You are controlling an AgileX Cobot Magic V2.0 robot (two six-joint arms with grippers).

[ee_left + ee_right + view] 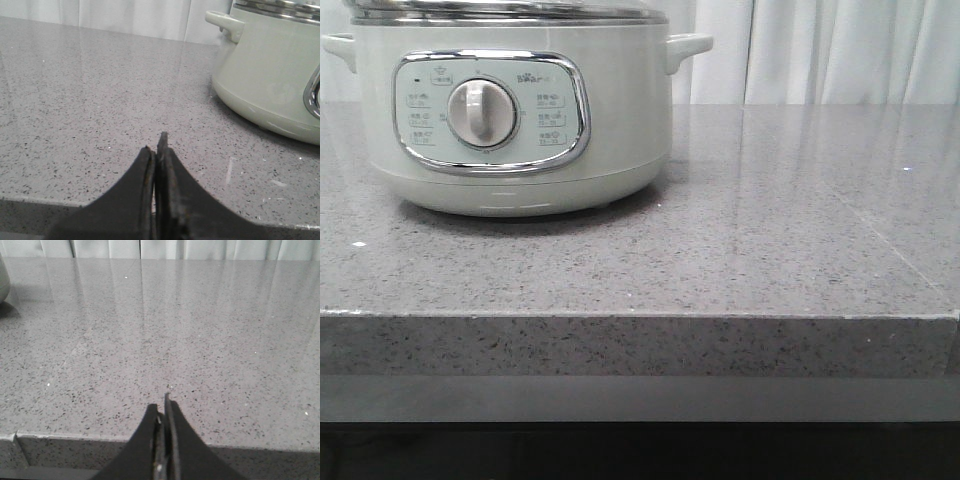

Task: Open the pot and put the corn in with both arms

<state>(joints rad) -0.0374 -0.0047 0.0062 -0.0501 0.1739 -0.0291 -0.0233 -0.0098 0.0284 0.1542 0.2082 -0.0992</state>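
Front view: the pot (520, 110), a pale grey-green electric cooker, stands on the speckled grey stone table (770, 240) at the far left, its metal-rimmed lid (505, 12) in place and cut off by the upper edge of the picture. Its chrome-framed control panel (492, 112) faces the camera, with the round knob (481, 112) at its centre; one side handle (687, 47) projects to the right, the other (338, 47) only partly in view at the left edge. White curtains (840, 50) hang behind the table. Neither arm appears in this view, and the corn appears in none of the three. Left wrist view: the left gripper (159, 150) hangs over the near edge of the table with its dark fingers (145, 175) pressed together — closed, with nothing between them; the pot (270, 70) stands near it on the table, apart from the fingers, showing one handle (225, 22) and the lid rim (277, 7). Right wrist view: the right gripper (163, 407) is likewise closed on nothing, its fingers (150, 435) meeting above the front edge of the table — only a sliver of the pot (3, 282) shows at the border of the picture, well apart from the gripper.
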